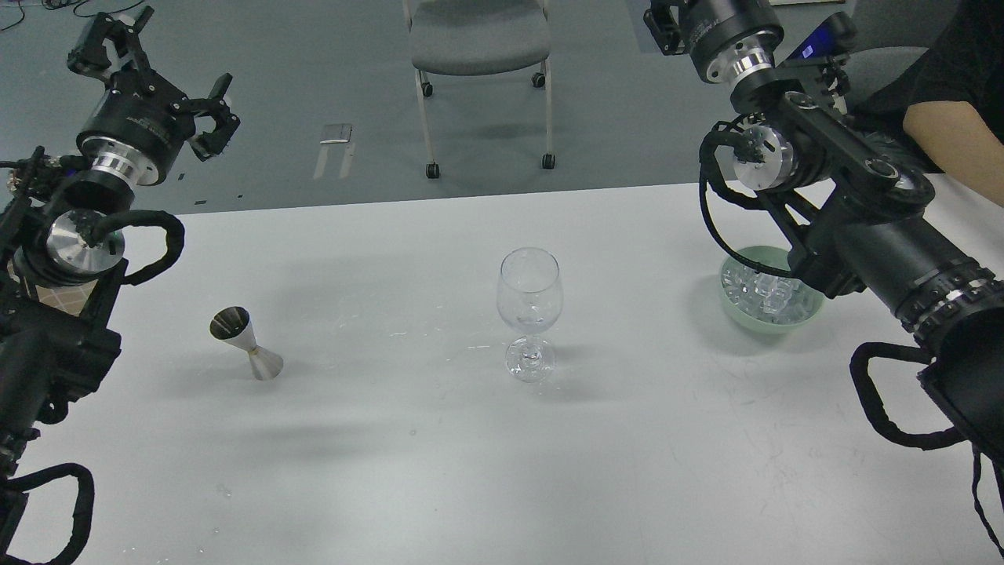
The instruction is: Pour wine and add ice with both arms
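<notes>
An empty clear wine glass (529,302) stands upright at the middle of the white table (408,455). Left of it stands a steel jigger (245,344); no wine shows. Ice (759,294) in clear cubes fills a pale green bowl (749,322) at the right, and my right arm (855,212) crosses above the bowl's far right rim. My left gripper (157,78) hangs open and empty, high at the far left beyond the table's edge. My right gripper (665,27) is cut off by the top edge, and its fingers cannot be told apart.
A grey wheeled chair (478,39) stands on the floor beyond the table's far edge. A person's bare forearm (957,145) rests at the far right, behind my right arm. A small metal plate (336,133) lies on the floor.
</notes>
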Robot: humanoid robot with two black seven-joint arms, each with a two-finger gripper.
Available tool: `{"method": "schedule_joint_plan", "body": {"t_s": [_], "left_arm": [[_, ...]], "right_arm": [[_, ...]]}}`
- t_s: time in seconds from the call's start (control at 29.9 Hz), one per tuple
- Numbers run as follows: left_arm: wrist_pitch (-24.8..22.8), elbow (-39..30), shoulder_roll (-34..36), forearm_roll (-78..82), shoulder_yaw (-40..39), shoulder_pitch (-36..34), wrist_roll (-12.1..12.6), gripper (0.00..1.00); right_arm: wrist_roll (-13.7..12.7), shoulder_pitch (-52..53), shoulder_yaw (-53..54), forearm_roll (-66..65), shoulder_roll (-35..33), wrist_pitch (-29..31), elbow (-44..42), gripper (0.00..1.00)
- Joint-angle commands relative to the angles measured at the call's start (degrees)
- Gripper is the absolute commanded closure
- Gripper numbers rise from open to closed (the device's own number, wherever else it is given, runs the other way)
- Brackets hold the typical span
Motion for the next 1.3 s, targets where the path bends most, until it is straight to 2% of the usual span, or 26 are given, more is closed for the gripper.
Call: {"method": "schedule_joint_plan", "body": {"t_s": [0.0,0.2,0.3,0.37,0.4,0.43,0.5,0.53,0.57,0.6,0.63,0.67,0.7,0.74,0.87,1.0,1.14,1.2,1.27], "left_arm": [[-0.2,-0.2,-0.7,-0.2,-0.1,-0.1,1.5,0.02],[0.3,-0.5,-2.9,-0.2,0.8,-0.3,1.9,0.02],[0.2,-0.5,-2.8,-0.2,0.7,-0.9,4.6,0.02],[-0.1,-0.2,-2.9,-0.8,0.0,-1.2,10.3,0.02],[-0.3,-0.2,-3.0,-1.0,-0.4,-1.2,11.5,0.02],[-0.3,-0.2,-3.0,-1.0,-0.4,-1.1,12.4,0.02],[-0.4,-0.2,-3.0,-1.0,-0.5,-1.1,11.7,0.02],[-0.7,0.3,-3.0,-0.9,-0.4,-1.4,9.4,0.02],[-0.4,0.5,-2.9,-0.2,-0.1,-1.3,5.2,0.02],[0.0,0.5,-3.0,-0.1,0.2,-1.2,2.6,0.02],[0.4,0.9,-3.1,0.1,0.9,-1.0,-3.1,0.02],[0.7,1.3,-3.2,0.2,0.9,-0.8,-5.9,0.02],[0.8,1.5,-3.3,0.2,1.0,-0.5,-9.6,0.02],[0.8,1.5,-3.3,0.2,1.0,-0.4,-11.0,0.02],[0.1,0.9,-2.5,0.0,5.4,-0.7,-11.3,0.02],[-0.4,2.0,-2.4,-0.9,5.5,-0.6,-11.9,0.02],[-4.7,3.4,-3.0,-1.0,5.3,-0.5,-12.2,0.02],[-6.5,3.4,-3.1,-1.0,5.3,-0.4,-12.1,0.02],[-6.9,3.4,-3.3,-1.0,5.3,-0.4,-12.4,0.02]], "right_arm": [[2.3,-0.1,2.7,2.1,0.2,0.4,-1.6,0.0],[2.3,-0.4,2.5,1.9,0.0,0.5,-1.8,0.0],[2.3,-0.3,2.5,1.9,0.2,0.2,-1.9,0.0],[2.3,0.2,2.6,1.9,0.4,-0.3,-2.0,0.0],[2.3,0.2,2.6,1.9,0.5,-0.3,-1.9,0.0],[2.3,0.1,2.5,2.0,0.8,-0.2,-1.9,0.0],[2.3,-0.2,2.5,2.1,1.0,-0.2,-2.0,0.0],[2.3,-0.4,2.4,2.1,1.0,-0.3,-2.2,0.0],[2.3,-0.5,2.4,2.2,1.0,-0.3,-3.1,0.0],[2.3,-0.5,2.4,2.3,1.2,-0.3,-3.7,0.0],[2.3,-0.5,2.5,2.3,1.6,-0.3,-4.5,0.0],[2.3,-0.5,2.4,2.3,1.8,-0.3,-4.6,0.0],[2.3,-0.6,2.4,2.3,2.0,-0.3,-4.8,0.0],[2.3,-0.7,2.4,2.3,2.0,-0.3,-4.7,0.0],[2.3,-0.8,2.3,2.3,2.1,-0.1,-4.7,0.0],[2.3,-0.9,2.1,2.2,2.3,0.2,-4.5,0.0],[2.0,-1.6,2.2,2.2,2.4,1.3,-4.8,0.0],[2.1,-1.8,2.2,2.1,2.4,3.9,-4.8,0.0],[2.3,-2.5,2.2,1.9,2.7,4.6,-4.6,0.0]]}}
